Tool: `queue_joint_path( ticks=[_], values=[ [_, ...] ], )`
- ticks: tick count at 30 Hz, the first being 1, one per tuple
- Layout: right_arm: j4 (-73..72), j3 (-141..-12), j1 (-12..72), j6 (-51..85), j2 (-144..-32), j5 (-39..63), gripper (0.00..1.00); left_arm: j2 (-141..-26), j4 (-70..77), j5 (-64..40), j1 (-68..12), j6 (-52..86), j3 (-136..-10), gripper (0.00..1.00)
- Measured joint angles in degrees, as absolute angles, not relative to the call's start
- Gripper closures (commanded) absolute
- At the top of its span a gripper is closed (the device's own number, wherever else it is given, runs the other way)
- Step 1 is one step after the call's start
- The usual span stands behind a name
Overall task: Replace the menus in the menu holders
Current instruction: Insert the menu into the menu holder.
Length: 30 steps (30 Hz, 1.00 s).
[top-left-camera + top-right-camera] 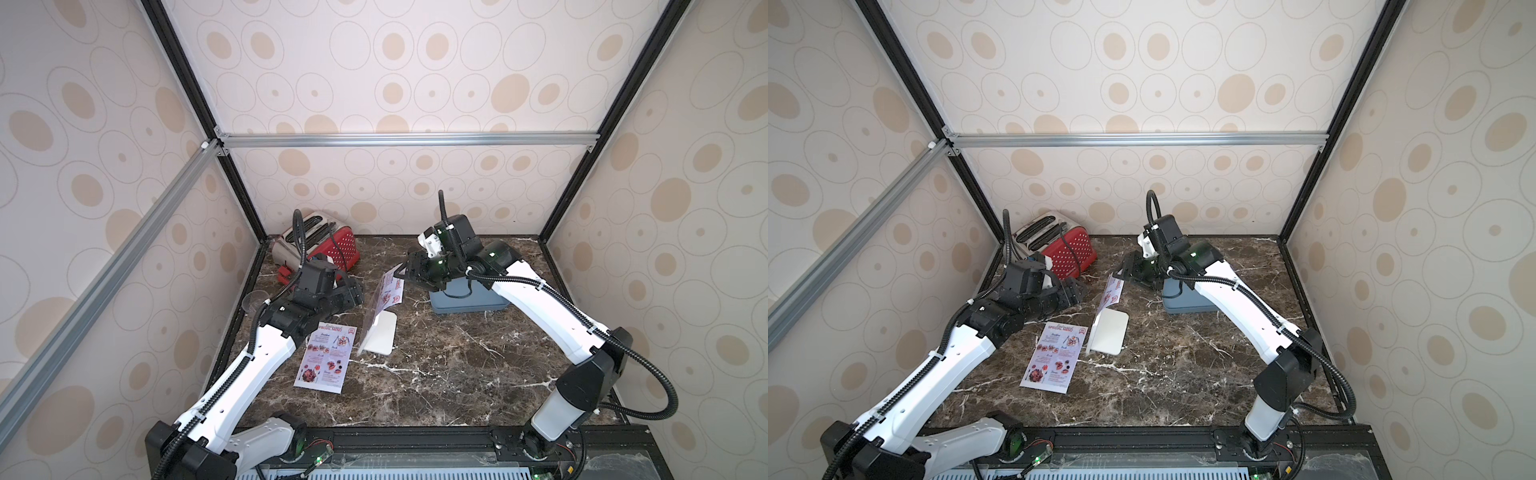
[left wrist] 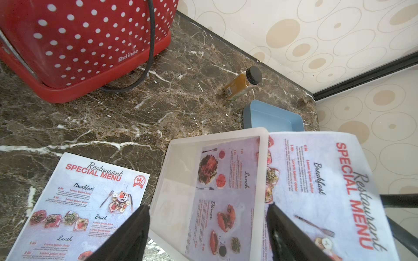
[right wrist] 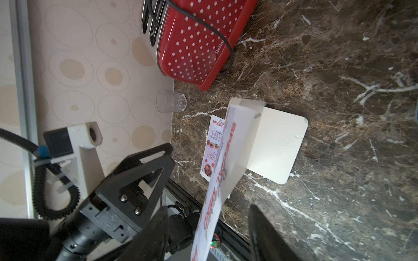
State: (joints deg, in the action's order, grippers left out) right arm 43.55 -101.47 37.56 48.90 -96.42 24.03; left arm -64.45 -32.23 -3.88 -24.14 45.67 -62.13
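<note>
left gripper [image 1: 356, 294]: jaws wide, gripping nothing. Sits just beside the holder's upper edge on the toaster side, with a gap to it in the right wrist view.
right gripper [image 1: 403, 271]: jaws apart around the top end of the sticking-out menu. Right wrist view shows a gap either side of the sheet, so not pinched.
menu holder [image 1: 381, 332]: clear stand on a white base, mid-table, between the two grippers.
menu in holder [image 2: 316, 180]: lower part (Lunch, Dinner) is inside the acrylic. Upper part with the red SPECIAL MENU heading is out past the top edge, slightly curled.
flat menu [image 1: 326, 357]: face up on the table, just beside the holder base on the left arm [image 1: 266, 357] side. One top corner is hidden by that arm in the top left view. Untouched.
toaster [image 1: 332, 245]: red with white dots, back left corner, black cord [image 2: 149, 45] draped over it.
tray [image 1: 469, 297]: blue-grey, right of the holder, partly under the right arm [image 1: 536, 307].
bottle [image 2: 243, 83]: amber, black cap, near the tray by the back wall.
cup [image 1: 254, 301]: clear, at the left table edge.
table [image 1: 457, 374]: dark marble.
</note>
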Motion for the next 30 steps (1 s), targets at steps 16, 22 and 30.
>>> queue_joint_path(
  ticks=[16,22,30],
  values=[
    [42.81,-101.58,39.29,52.77,-99.26,25.43,0.94,-64.45,-32.34,-4.60,-24.14,45.67,-62.11,0.21],
    [41.32,-101.56,41.23,55.59,-100.66,23.97,0.93,-64.45,-32.34,-4.62,-24.14,45.67,-62.11,0.20],
    [37.60,-100.33,42.81,60.25,-100.77,21.78,0.84,-64.45,-32.34,-4.64,-24.14,45.67,-62.11,0.20]
  ],
)
